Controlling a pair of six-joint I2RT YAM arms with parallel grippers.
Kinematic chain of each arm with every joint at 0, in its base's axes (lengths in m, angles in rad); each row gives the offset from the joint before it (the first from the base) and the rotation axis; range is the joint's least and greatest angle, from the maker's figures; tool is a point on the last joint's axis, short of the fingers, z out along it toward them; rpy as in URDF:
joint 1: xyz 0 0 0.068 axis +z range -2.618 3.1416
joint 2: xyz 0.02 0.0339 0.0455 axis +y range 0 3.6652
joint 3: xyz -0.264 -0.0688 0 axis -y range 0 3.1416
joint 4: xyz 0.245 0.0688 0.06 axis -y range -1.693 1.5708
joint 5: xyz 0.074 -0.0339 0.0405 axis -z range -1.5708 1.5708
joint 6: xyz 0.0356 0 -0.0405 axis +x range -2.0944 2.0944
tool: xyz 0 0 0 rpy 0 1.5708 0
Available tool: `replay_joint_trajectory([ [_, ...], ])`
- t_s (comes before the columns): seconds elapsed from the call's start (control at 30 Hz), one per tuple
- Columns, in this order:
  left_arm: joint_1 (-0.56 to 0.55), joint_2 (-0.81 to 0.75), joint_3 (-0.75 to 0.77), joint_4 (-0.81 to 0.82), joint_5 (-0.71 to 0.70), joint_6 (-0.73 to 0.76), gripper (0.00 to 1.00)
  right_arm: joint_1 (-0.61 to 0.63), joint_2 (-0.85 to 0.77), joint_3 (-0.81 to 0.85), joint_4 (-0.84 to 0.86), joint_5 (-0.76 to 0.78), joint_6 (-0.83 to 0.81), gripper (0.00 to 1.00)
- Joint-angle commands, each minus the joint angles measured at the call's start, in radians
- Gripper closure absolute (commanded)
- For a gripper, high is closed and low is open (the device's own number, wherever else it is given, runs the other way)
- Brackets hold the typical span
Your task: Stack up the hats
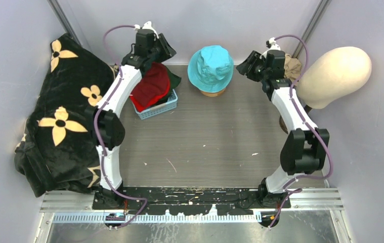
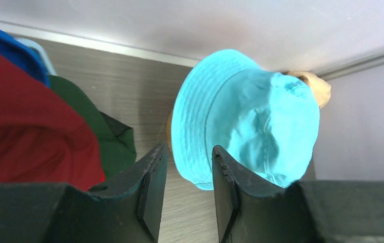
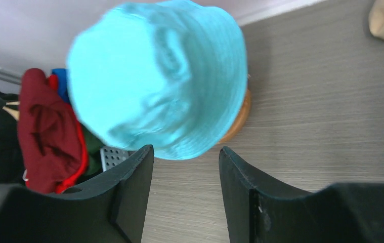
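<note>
Worktop (image 1: 205,142): it was grey, and both arms reached away over it toward the far side.
Left pincer (image 2: 188,152): its two fingers were apart with nothing between them. It was up over the blue basket (image 1: 159,107) and pointed at the teal hat (image 1: 211,67).
Right pincer (image 3: 185,152): its fingers were apart too and held nothing. It was just beside the teal hat on the other side.
Basket: a red hat (image 1: 152,85) lay on top, with a green cap (image 2: 78,101) poking out from under it.
Teal hat: it sat at the far middle of the worktop, on top of a round wooden stand (image 1: 213,93). I think this little stack had one hat so far.
Far right: a beige rag (image 1: 293,66) lay behind the right arm, near a cream head shape (image 1: 336,76).
What could go wrong: the teal hat was soft and looked a bit crooked. An arm bumping it could knock it off. Pulling up the red hat could drag the green cap out too.
</note>
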Motion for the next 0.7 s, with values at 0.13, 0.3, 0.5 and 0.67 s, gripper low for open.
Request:
replay_joint_trajectory([
  [0.13, -0.022, -0.22, -0.153, -0.082, -0.327, 0.213, 0.61, 0.131, -0.2, -0.071, -0.012, 0.099, -0.118, 0.42],
  [0.3, -0.034, -0.265, -0.29, -0.016, -0.49, 0.313, 0.61, 0.155, -0.232, -0.106, -0.011, 0.086, -0.137, 0.41],
  [0.5, -0.035, -0.226, -0.34, 0.064, -0.622, 0.412, 0.55, 0.158, -0.247, -0.136, -0.014, 0.084, -0.154, 0.42],
  [0.67, -0.023, -0.186, -0.33, 0.09, -0.617, 0.441, 0.54, 0.158, -0.25, -0.146, -0.016, 0.086, -0.163, 0.41],
])
